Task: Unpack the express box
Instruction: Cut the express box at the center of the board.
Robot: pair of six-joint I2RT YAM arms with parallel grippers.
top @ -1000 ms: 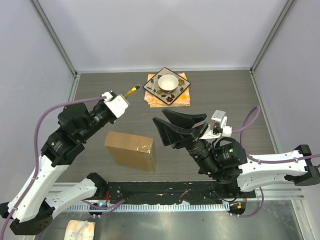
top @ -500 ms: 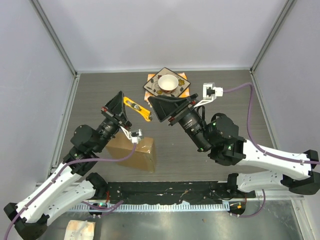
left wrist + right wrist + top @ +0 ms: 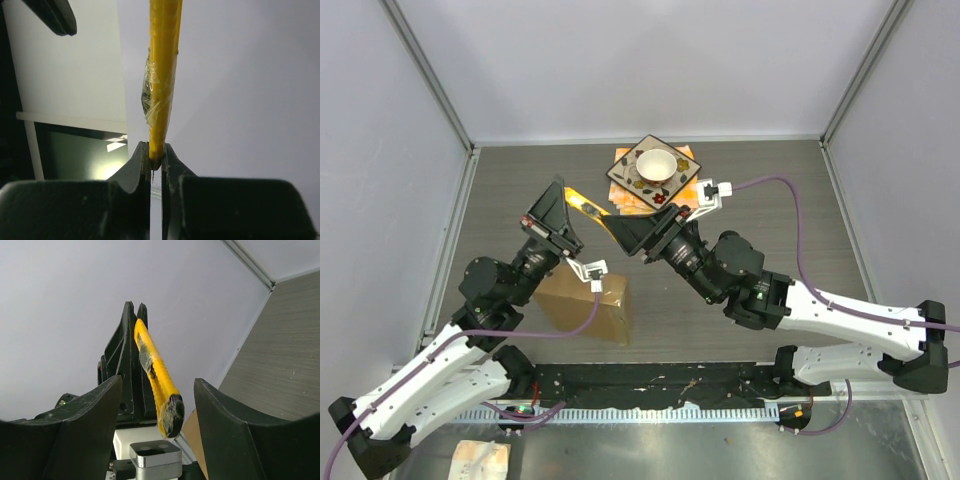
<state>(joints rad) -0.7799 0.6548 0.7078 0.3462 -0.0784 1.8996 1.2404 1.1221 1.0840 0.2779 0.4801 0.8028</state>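
The express box (image 3: pixel 585 300), plain brown cardboard with its flaps down, lies on the table below my left wrist; a sliver of it (image 3: pixel 192 436) shows in the right wrist view. My left gripper (image 3: pixel 560 215) (image 3: pixel 155 156) is shut on one end of a yellow utility knife (image 3: pixel 592 212) (image 3: pixel 162 75), held in the air above the table. The knife's free black end (image 3: pixel 171 415) hangs between the fingers of my right gripper (image 3: pixel 638 232) (image 3: pixel 157 382), which is open and not touching it.
A flower-patterned square plate (image 3: pixel 625 172) with a white bowl (image 3: pixel 657 163) rests on orange napkins at the back middle of the table. Enclosure walls and metal posts stand on three sides. The right arm's cable (image 3: pixel 790 215) loops over the right half.
The left arm has swung the knife rightward over the table. The right gripper has moved down and left to meet it, its jaws opening wider around the knife's free end.
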